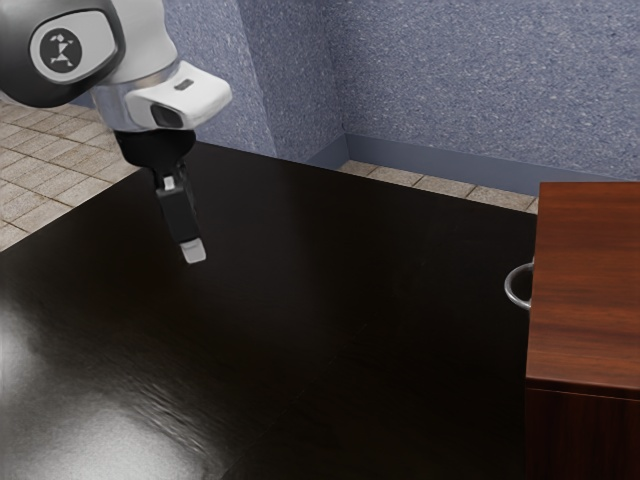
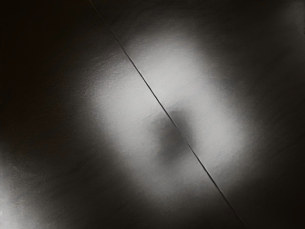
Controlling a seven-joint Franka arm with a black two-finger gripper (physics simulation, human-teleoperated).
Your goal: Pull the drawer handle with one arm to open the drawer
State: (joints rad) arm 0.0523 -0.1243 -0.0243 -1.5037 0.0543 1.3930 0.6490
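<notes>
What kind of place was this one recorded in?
Probably a simulated indoor room, set up as a work area: blue textured walls, a tan tiled floor, and a dark glossy table.

Silver loop handle (image 1: 517, 286) on wooden drawer unit (image 1: 585, 280)

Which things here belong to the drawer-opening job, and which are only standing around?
For the job: handle, cabinet, end effector.
Only around: table, wall, floor.

Drawer cabinet (image 1: 585, 290), partly past the edge
</notes>
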